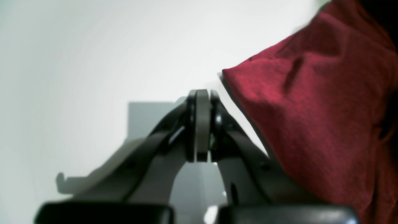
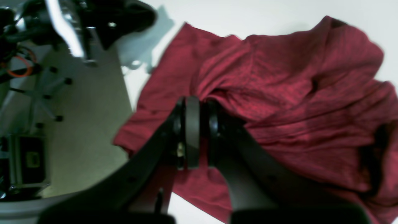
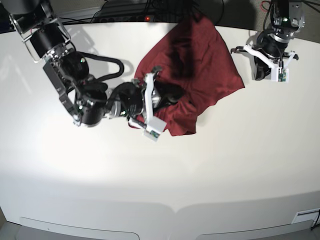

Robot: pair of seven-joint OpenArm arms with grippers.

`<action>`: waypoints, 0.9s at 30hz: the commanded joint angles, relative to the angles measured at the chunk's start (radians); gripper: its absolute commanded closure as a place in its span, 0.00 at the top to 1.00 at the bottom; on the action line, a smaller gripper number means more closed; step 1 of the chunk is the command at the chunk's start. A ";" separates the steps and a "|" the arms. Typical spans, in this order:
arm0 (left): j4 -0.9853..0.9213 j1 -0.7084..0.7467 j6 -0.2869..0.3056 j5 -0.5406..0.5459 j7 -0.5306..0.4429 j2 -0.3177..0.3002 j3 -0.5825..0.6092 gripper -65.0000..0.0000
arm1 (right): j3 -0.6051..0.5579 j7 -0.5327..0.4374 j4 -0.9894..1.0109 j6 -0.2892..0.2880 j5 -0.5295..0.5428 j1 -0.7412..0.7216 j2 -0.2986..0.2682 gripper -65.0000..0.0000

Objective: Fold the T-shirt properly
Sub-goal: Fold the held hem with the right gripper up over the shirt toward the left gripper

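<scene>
The T-shirt is a dark red garment lying crumpled in a heap on the far middle of the white table. My right gripper reaches into its near-left part. In the right wrist view that gripper is shut on a fold of the T-shirt, with red fabric showing between the pads. My left gripper stands just right of the shirt, apart from it. Seen from the left wrist, this gripper is shut and holds nothing, while the T-shirt fills the right side of the view.
Cables and a power strip run along the table's far edge. The right wrist view shows the table's edge, with floor and chair legs beyond it at the left; part of the shirt's hem reaches that edge.
</scene>
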State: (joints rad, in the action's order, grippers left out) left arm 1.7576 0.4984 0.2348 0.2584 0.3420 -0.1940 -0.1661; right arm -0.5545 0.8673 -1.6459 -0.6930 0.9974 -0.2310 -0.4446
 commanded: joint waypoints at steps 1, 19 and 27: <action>0.015 0.000 -0.002 0.004 -0.028 -0.006 -0.005 0.00 | 0.009 -0.026 -0.023 -0.005 0.022 -0.005 0.001 0.00; 0.015 0.000 -0.001 0.004 -0.029 -0.006 -0.005 0.00 | 0.002 0.005 -0.024 -0.005 -0.180 0.177 0.377 0.00; 0.015 0.000 -0.001 0.003 -0.029 -0.006 -0.005 0.00 | -0.026 0.085 -0.024 -0.005 -0.097 0.201 0.462 0.00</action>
State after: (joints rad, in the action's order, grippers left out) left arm 1.7576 0.4984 0.2359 0.2581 0.3397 -0.1936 -0.1658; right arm -0.5785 0.9668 -1.6512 -0.6895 0.8703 -0.0189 0.0059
